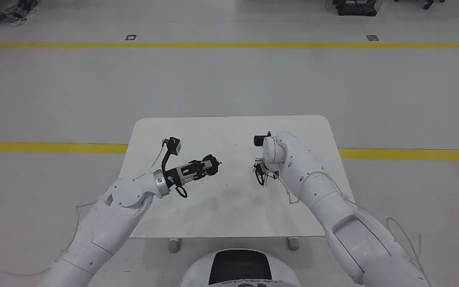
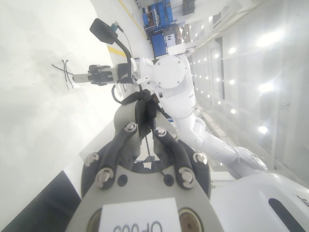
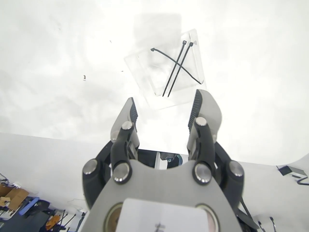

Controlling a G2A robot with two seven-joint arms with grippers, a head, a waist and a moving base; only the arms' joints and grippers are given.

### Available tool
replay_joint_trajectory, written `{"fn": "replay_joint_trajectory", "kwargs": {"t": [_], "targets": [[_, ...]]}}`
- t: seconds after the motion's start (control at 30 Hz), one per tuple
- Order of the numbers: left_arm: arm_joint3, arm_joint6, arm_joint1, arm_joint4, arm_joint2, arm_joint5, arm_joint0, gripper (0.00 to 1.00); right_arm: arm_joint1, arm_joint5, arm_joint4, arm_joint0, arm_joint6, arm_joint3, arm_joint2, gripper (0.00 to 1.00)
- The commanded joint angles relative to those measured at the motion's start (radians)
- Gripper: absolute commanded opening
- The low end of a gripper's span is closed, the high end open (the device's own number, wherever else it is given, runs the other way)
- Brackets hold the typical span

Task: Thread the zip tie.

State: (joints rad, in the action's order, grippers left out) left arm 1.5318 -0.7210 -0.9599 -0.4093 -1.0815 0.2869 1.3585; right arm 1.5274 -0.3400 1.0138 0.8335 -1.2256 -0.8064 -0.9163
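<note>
Zip ties (image 3: 179, 63) to thread: finds three crossed in a clear tray (image 3: 144, 76) just right of the table's (image 1: 208, 208) middle. Hangs the right gripper (image 3: 166, 96) spread wide just over that tray, likely to pinch one strap; holds the left gripper (image 2: 144, 105) clenched aloft at left, apparently awaiting its turn.

From high up, my top camera looks down on the whole table (image 1: 229, 208). The left wrist camera looks across it; the right one looks down (quite close). Both show the zip ties (image 3: 177, 66).
</note>
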Motion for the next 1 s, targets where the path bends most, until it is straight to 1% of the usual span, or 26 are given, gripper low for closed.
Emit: {"fn": "replay_joint_trajectory", "kwargs": {"t": [0.0, 0.03, 0.23, 0.43, 0.57, 0.7, 0.97], "targets": [[0.000, 0.000, 0.000, 0.000, 0.000, 0.000, 0.000, 0.00, 0.004, 0.000, 0.005, 0.002, 0.009, 0.007, -0.006, 0.35], [0.000, 0.000, 0.000, 0.000, 0.000, 0.000, 0.000, 0.00, 0.007, 0.000, 0.007, 0.002, 0.013, 0.013, -0.008, 0.33], [0.000, 0.000, 0.000, 0.000, 0.000, 0.000, 0.000, 0.00, 0.024, 0.000, 0.012, -0.007, 0.041, 0.059, -0.012, 0.28], [0.000, 0.000, 0.000, 0.000, 0.000, 0.000, 0.000, 0.00, 0.043, 0.000, 0.005, -0.028, 0.055, 0.124, -0.007, 0.28], [0.000, 0.000, 0.000, 0.000, 0.000, 0.000, 0.000, 0.00, 0.054, 0.000, -0.011, -0.041, 0.076, 0.166, 0.000, 0.26], [0.000, 0.000, 0.000, 0.000, 0.000, 0.000, 0.000, 0.00, 0.066, 0.000, -0.029, -0.055, 0.103, 0.210, 0.006, 0.28], [0.000, 0.000, 0.000, 0.000, 0.000, 0.000, 0.000, 0.00, 0.092, 0.002, -0.059, -0.081, 0.146, 0.291, 0.025, 0.25]]}}
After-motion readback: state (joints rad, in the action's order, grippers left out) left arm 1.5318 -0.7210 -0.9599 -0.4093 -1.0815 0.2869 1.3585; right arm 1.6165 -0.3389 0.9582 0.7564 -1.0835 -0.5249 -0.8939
